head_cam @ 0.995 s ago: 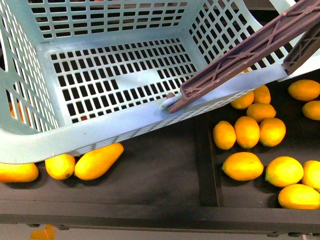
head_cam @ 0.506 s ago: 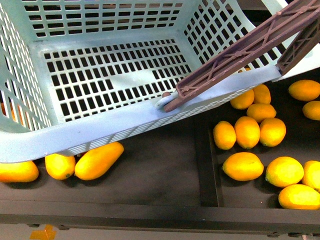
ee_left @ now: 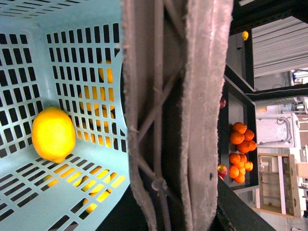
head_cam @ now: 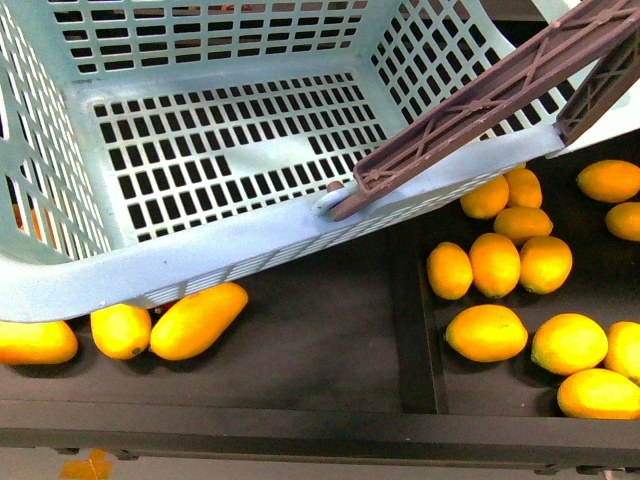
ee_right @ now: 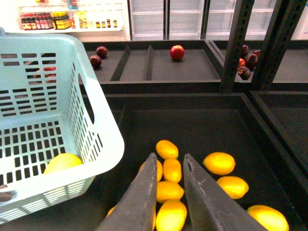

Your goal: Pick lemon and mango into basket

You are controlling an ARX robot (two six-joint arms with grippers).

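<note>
Aqua basket (head_cam: 200,255) holding 1 lemon (ee_left: 53,134), right hand (ee_right: 170,157) apart, left hand unseen.

Up front, a black divider (head_cam: 415,320) between two dark bins, with a black ledge (head_cam: 300,425) along the near edge. On the tier behind, one red apple (ee_right: 177,52) alone in its bin, two dark red fruits (ee_right: 101,51) in the bin beside it. Farther off, glass fridge doors (ee_right: 168,19), bottles (ee_right: 43,20) on a white shelf, and mandarins (ee_left: 239,138) heaped on a dark rack.
</note>
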